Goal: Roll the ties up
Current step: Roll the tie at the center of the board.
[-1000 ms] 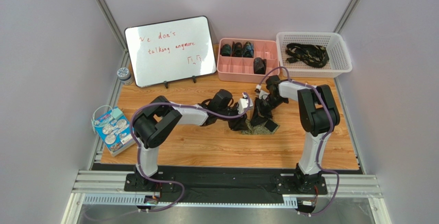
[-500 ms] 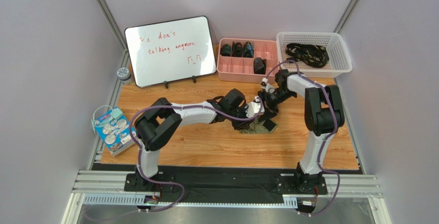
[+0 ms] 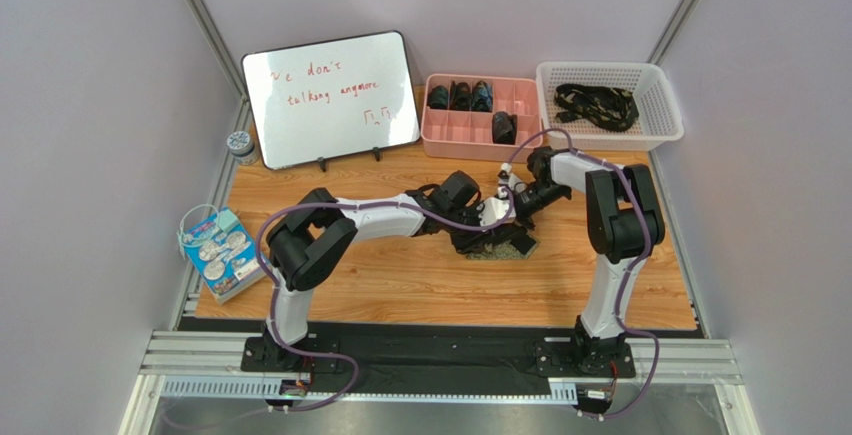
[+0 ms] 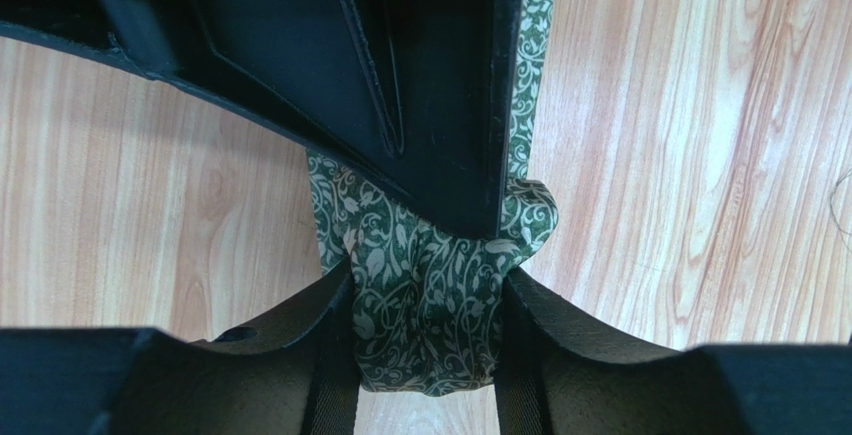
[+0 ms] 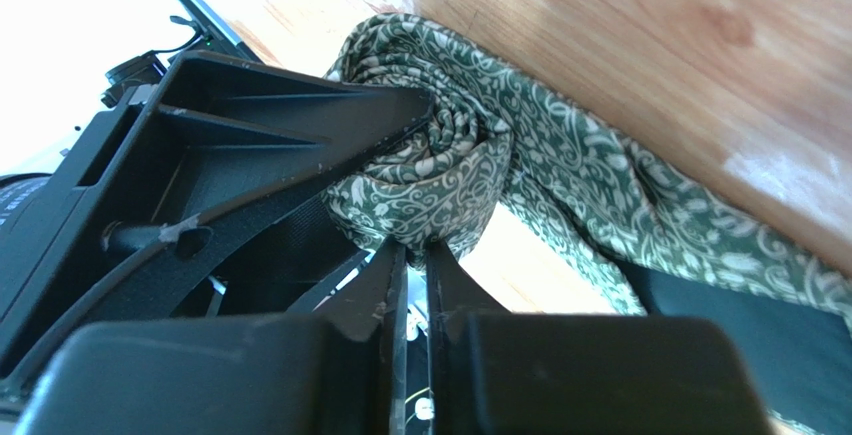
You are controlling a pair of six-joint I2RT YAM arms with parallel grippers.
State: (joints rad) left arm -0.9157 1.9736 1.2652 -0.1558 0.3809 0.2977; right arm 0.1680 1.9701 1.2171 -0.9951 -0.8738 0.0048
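An olive-green tie (image 3: 497, 250) with a pale vine pattern lies mid-table, one end wound into a small roll (image 5: 440, 165). In the left wrist view my left gripper (image 4: 425, 300) is partly open around that roll (image 4: 400, 245), a finger on either side. My right gripper (image 5: 410, 250) comes in from the opposite side, its jaws almost together and nipping the roll's lower edge. One of its fingers (image 4: 430, 105) shows above the roll in the left wrist view. The unrolled tail (image 5: 650, 215) trails off to the right over the wood, beside the black end (image 5: 740, 325).
A pink divided box (image 3: 480, 142) at the back holds rolled ties (image 3: 460, 95). Right of it a white basket (image 3: 610, 141) holds loose black ties (image 3: 597, 103). A whiteboard (image 3: 330, 98) stands back left, with a small jar (image 3: 240, 145) and a printed box (image 3: 215, 252) along the left edge.
Both grippers have turned a little, their fingertips staying at the tie. The right gripper rose a little at the roll with its jaws still almost together.
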